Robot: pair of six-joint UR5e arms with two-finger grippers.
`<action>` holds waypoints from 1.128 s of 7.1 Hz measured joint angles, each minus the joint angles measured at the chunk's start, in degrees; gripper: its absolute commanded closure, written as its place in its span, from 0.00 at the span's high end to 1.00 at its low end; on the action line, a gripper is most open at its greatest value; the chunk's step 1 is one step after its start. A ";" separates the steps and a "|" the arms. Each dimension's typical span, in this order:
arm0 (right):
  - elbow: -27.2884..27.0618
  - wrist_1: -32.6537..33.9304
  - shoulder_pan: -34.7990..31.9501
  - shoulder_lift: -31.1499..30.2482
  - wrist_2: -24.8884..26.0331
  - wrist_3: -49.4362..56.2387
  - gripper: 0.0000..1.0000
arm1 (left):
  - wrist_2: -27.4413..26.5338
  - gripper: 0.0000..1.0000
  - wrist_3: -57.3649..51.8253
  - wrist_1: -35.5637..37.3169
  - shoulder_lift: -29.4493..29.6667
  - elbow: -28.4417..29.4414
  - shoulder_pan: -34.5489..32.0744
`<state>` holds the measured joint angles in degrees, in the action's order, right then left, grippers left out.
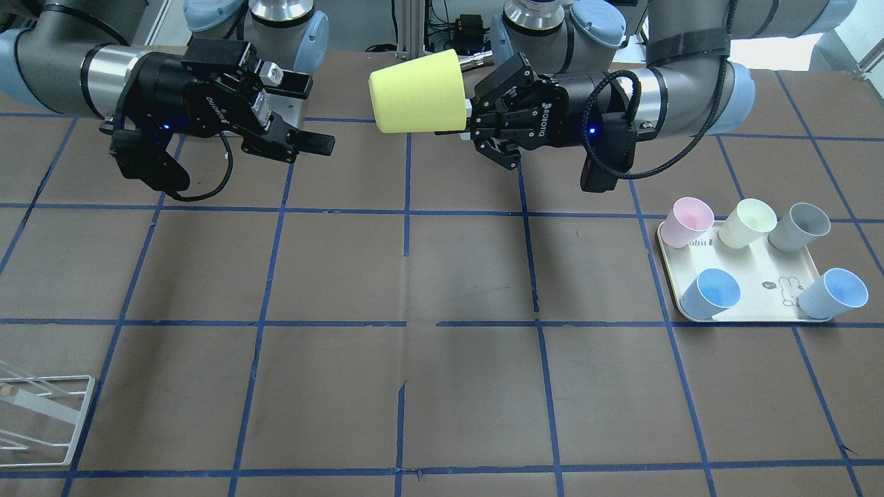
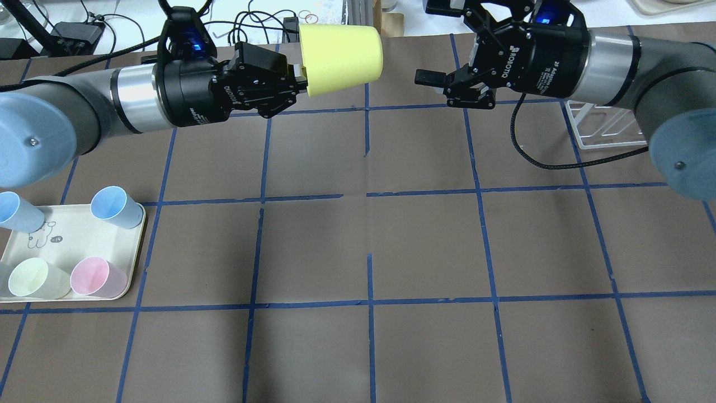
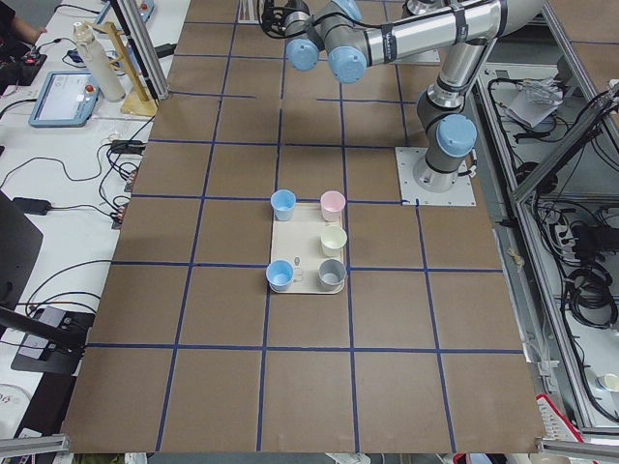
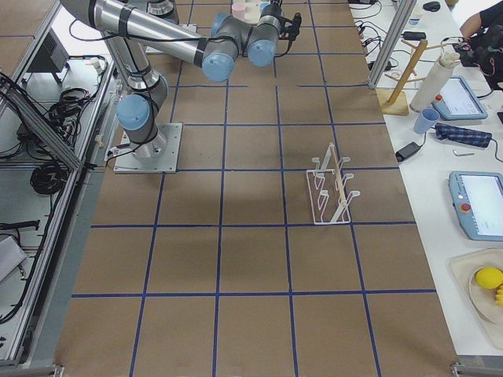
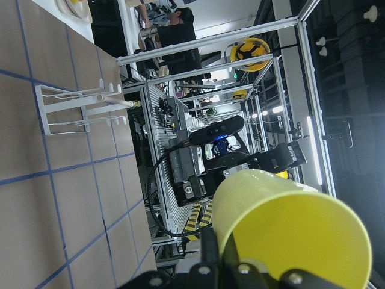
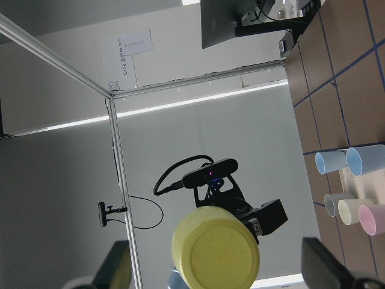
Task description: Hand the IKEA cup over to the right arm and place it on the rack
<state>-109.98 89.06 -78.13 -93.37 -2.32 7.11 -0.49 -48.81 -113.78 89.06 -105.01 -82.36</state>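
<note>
My left gripper is shut on the rim of the bright yellow IKEA cup and holds it on its side high over the table's far middle, base toward the right arm. The cup also shows in the front-facing view and the left wrist view. My right gripper is open and empty, facing the cup's base with a small gap; the cup base sits between its fingers in the right wrist view. The white wire rack stands at the table's far right.
A cream tray at the table's left side holds two blue, a pale cream-yellow, a pink and a grey cup. The rack also shows at the front-facing view's lower left. Brown table with blue tape grid.
</note>
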 measured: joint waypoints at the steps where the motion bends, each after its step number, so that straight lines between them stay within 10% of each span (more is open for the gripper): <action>1: 0.07 0.06 -0.41 -0.10 -0.68 -1.42 1.00 | 1.53 0.00 0.02 0.87 -0.14 -0.64 -0.90; 8: 0.45 0.93 -4.48 -0.97 -1.40 -4.94 0.99 | 1.81 0.00 -0.01 1.45 -0.75 -1.16 -1.66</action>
<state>-109.53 89.99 -82.61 -94.34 -3.73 2.17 1.32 -48.82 -112.33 88.31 -106.17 -84.02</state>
